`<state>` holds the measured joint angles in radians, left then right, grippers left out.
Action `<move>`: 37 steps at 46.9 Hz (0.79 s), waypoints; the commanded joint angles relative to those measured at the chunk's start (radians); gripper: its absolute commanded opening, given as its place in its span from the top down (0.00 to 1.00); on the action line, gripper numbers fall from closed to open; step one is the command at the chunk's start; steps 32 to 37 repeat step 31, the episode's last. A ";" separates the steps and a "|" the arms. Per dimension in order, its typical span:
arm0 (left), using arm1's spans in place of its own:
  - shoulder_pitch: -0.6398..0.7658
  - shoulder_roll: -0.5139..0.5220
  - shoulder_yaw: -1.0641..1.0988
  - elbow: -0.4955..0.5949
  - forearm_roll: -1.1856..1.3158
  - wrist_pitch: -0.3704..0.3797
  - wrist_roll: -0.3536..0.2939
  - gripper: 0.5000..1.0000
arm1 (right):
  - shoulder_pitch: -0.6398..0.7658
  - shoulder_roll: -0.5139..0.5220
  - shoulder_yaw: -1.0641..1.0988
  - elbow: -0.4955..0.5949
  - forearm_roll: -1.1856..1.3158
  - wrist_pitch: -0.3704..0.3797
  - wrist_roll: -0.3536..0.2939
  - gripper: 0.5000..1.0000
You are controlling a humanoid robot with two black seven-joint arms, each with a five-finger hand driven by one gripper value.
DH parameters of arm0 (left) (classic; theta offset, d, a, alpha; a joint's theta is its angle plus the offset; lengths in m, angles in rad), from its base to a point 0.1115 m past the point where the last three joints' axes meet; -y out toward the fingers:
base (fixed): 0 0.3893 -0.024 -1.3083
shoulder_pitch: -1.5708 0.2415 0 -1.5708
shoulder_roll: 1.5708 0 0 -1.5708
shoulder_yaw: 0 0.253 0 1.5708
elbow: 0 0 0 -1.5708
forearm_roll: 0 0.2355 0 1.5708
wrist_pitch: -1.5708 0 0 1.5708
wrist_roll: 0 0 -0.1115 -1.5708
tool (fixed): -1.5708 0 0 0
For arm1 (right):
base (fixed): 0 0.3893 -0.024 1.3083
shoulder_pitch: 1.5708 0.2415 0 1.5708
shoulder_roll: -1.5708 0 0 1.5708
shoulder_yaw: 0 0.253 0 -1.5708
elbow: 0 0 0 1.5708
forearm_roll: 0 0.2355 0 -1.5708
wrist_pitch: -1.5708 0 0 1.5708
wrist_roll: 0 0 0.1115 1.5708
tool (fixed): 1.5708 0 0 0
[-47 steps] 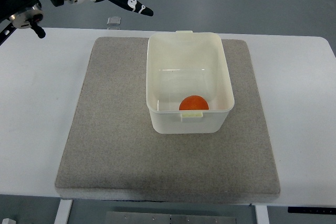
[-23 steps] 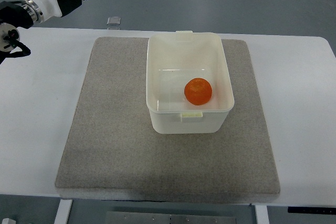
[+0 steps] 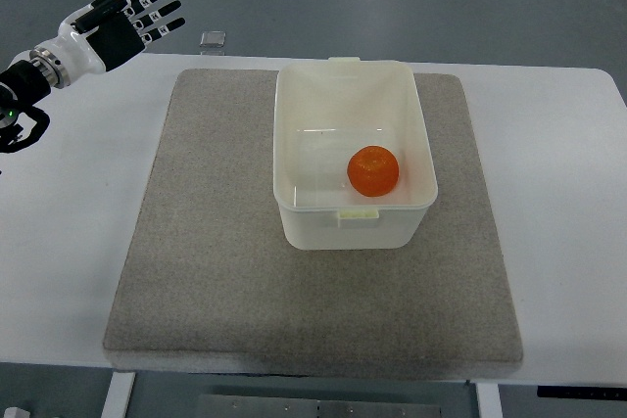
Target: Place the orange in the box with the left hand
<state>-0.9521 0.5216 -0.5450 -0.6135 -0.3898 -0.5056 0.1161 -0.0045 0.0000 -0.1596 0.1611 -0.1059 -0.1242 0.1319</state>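
Orange (image 3: 372, 170) lies inside the box (image 3: 294, 119), on its floor toward the near right corner, clear of the walls; placement judged complete. Box stands on a grey mat (image 3: 216, 271) on the white table (image 3: 78, 242). Left hand (image 3: 122, 24) hovers at far left, fingers spread, empty, well apart from the box. The fruit looks firm, round and light, with a faintly slick rind, prone to roll; any regrasp should wrap its widest girth.

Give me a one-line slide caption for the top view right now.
Orange rests inside the white box on the grey mat; left robot hand open, empty, at upper left.
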 commanded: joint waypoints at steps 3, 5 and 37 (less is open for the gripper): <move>0.006 0.001 -0.001 0.000 0.002 -0.005 0.001 0.01 | 0.000 0.000 -0.001 0.008 0.000 0.002 0.000 0.14; 0.006 0.003 -0.001 0.001 0.002 -0.005 0.001 0.01 | 0.001 0.000 -0.003 0.009 0.000 0.002 0.000 0.14; 0.015 0.012 -0.006 0.000 0.009 -0.005 0.001 0.01 | 0.000 0.000 -0.004 0.028 -0.006 0.002 0.000 0.14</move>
